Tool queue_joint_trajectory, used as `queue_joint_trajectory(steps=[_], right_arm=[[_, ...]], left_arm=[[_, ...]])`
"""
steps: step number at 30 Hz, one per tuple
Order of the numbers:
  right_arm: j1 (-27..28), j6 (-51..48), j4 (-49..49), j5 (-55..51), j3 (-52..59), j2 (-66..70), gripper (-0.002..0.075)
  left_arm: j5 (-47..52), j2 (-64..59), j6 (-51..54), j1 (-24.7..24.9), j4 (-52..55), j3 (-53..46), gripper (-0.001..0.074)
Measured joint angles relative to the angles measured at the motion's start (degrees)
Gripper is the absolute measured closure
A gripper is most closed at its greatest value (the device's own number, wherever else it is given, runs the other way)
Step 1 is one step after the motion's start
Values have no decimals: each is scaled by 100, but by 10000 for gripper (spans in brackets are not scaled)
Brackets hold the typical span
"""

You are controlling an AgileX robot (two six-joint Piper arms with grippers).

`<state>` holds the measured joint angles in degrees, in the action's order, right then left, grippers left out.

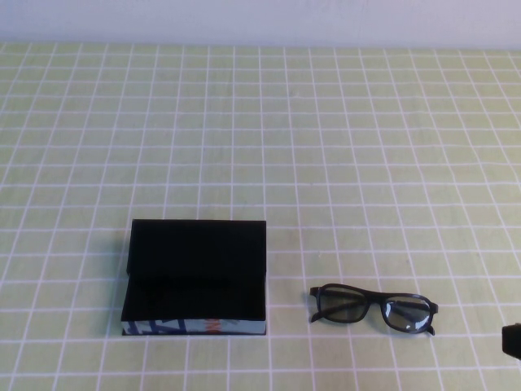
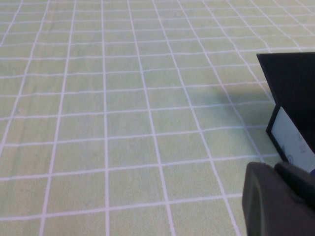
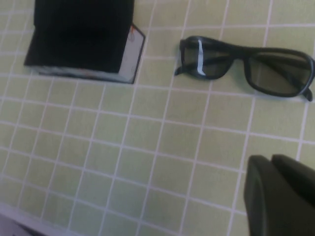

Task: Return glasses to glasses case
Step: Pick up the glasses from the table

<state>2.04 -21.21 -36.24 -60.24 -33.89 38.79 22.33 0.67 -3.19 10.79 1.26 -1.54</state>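
Note:
The black glasses (image 1: 375, 301) lie folded on the green checked cloth, right of centre and near the front. The glasses case (image 1: 198, 244) stands open to their left, empty, with its blue and white patterned front edge facing me. A dark bit of my right gripper (image 1: 513, 340) shows at the right edge, close to the glasses. In the right wrist view the right gripper (image 3: 270, 158) is shut and empty, with the glasses (image 3: 239, 51) and the case (image 3: 81, 34) beyond it. In the left wrist view my left gripper (image 2: 274, 167) is shut, empty, next to the case (image 2: 293, 83).
The green cloth with a white grid (image 1: 260, 147) covers the whole table up to a pale wall at the back. Its near edge (image 3: 29, 216) shows in the right wrist view.

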Motion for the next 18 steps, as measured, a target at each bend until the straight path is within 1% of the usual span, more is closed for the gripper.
queue_joint_trajectory(steps=[3,6,10,14,18], right_arm=[[-87,-275,108,-303,-417,760,737],[-511,-626,311,-355,-745,1465,737],[-1483,-1204,1033,-129,-1281,2456,737],[-2445,-1369,1768,-53,-1991,3410,737],[-3102,-1491,2328,-217,-2748,4367,737]], left_arm=[[0,0,0,0,0,0,739],[0,0,0,0,0,0,739],[0,0,0,0,0,0,739],[0,0,0,0,0,0,739],[0,0,0,0,0,0,739]])
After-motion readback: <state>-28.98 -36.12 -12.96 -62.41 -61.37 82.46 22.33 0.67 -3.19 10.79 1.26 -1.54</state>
